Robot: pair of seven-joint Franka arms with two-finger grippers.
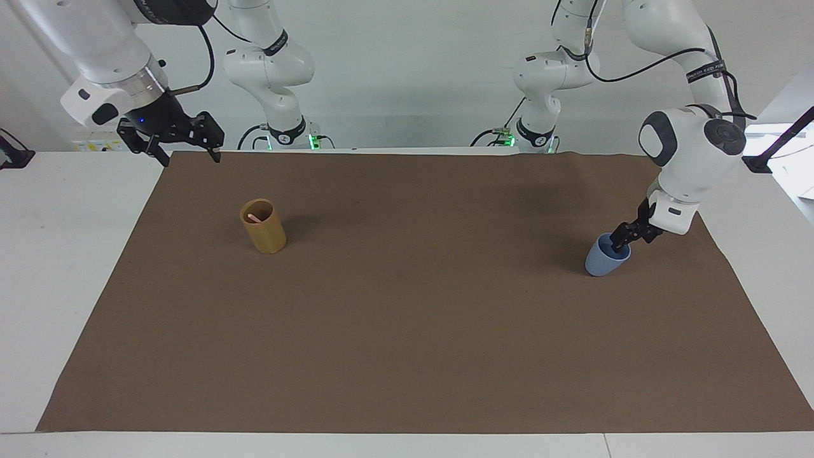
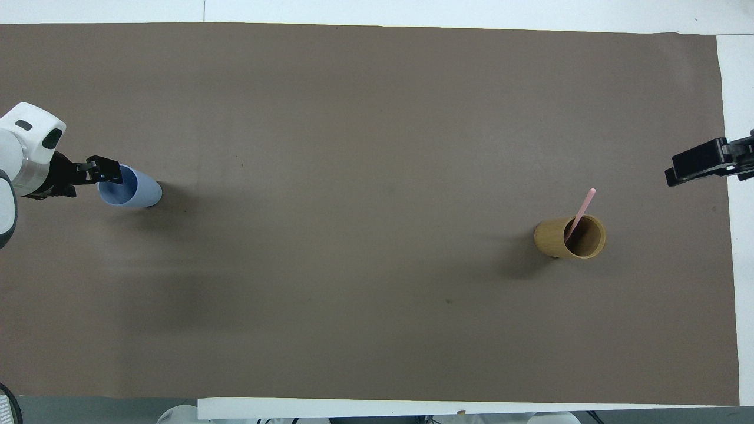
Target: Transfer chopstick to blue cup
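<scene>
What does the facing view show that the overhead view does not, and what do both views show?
Only the facing view shows both arms up to their bases, and the right end effector whole, raised over the mat's edge near the robots, waiting.

Only the overhead view shows the pink chopstick standing well out of the tan cup; in the facing view just its tip appears inside the rim.

Both show the left end effector at the rim of the blue cup, one finger inside it, and the brown mat with the two cups toward its two ends.
</scene>
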